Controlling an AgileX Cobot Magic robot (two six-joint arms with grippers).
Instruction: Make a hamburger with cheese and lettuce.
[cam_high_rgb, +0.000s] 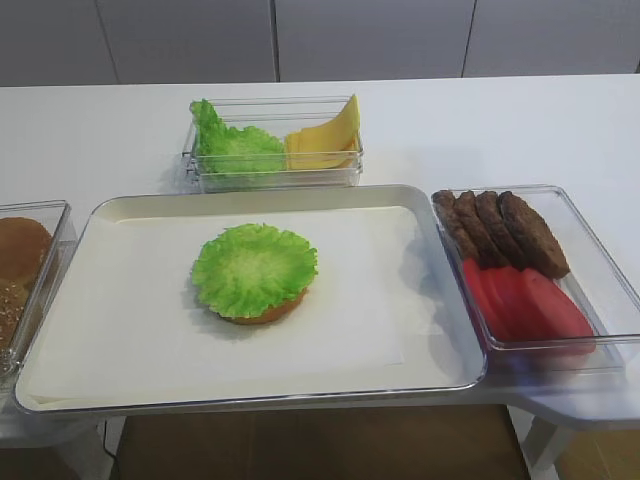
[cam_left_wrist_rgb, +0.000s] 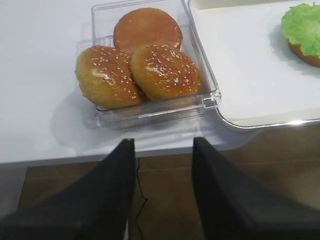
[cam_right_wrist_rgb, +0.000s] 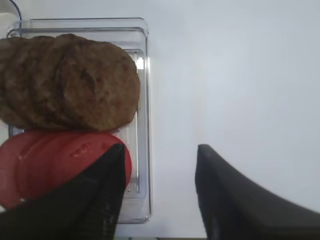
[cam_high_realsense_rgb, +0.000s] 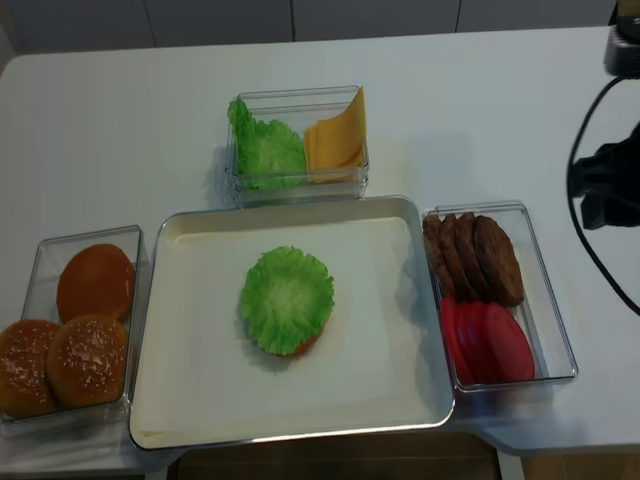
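Currently sitting mid-frame in the exterior high view: broad tray (cam_high_rgb: 440, 300) lined with white paper, carrying the hamburger (cam_high_rgb: 262, 310), a bun half showing only as a golden-brown crescent under one leaf of lettuce (cam_high_rgb: 254, 268) draped over it. Lettuce step looking done; cheese step judged still open.

Flanking the tray: clear bin of seeded buns (cam_high_realsense_rgb: 88, 362) at lower left of the realsense view, clear bin of brown patties (cam_high_rgb: 505, 230) and red tomato slices (cam_high_rgb: 525, 302) at right of frame. Sitting just behind the tray's far rim, at upper centre: small clear box (cam_high_rgb: 275, 178) holding spare lettuce on its left side and the cheese (cam_high_rgb: 325, 142) on its right, slices leaning upright with one pointed corner poking up toward the upper right.

Hanging back near the table's near edge, the left arm; over the table's right side, the right arm. Right gripper (cam_right_wrist_rgb: 160, 165) partly open and holding nothing, looking down on the patties and tomatoes at left of its own view. Left gripper (cam_left_wrist_rgb: 162, 160) likewise parted and bare, hovering below the bun bin.

Turning on this: cheese lying well beyond both pincers, up-frame past the tray, in the box's right half, so probably sitting somewhat nearer the right arm. Needing, by judgement, a reach up-frame and leftward, jaws aligned to pinch across the thin slice's raised edge.
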